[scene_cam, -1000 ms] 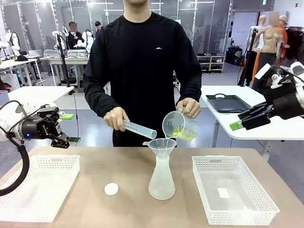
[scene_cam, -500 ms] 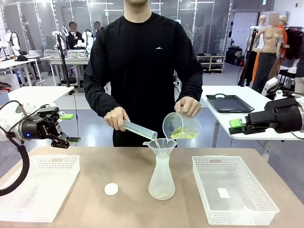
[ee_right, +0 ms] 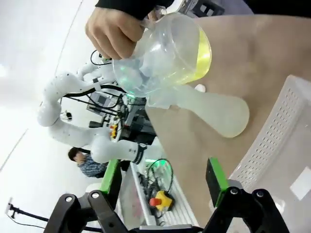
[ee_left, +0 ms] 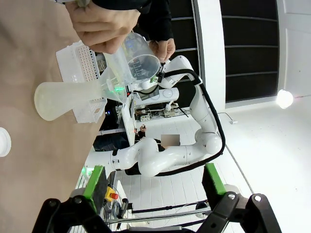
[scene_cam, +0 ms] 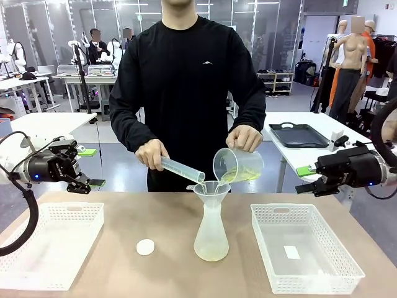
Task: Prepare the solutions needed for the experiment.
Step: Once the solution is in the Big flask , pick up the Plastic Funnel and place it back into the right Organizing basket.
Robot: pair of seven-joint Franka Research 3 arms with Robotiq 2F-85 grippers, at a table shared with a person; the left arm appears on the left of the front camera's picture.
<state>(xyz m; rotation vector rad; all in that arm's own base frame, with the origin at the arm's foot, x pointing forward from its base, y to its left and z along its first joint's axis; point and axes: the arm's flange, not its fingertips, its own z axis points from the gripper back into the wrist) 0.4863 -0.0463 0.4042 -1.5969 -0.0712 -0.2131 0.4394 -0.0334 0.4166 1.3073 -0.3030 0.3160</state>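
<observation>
The solutions are a pale yellow-green liquid in a clear beaker that a person's hand tilts over a funnel on a frosted conical flask at the table's middle. A little liquid lies in the flask's bottom. The person's other hand holds a graduated cylinder at the funnel's rim. My left gripper hangs open above the left basket, far from the flask. At the right, my right gripper hovers open beyond the right basket. In the right wrist view the beaker and flask lie past its open gripper.
A small white disc lies on the table left of the flask. Both white mesh baskets are low-walled; the right one holds a small white slip. In the left wrist view the flask and beaker show beyond the open gripper.
My right arm has swung down and levelled, bringing its gripper lower beside the right basket. The person has tipped the beaker slightly further. My left arm has not moved.
</observation>
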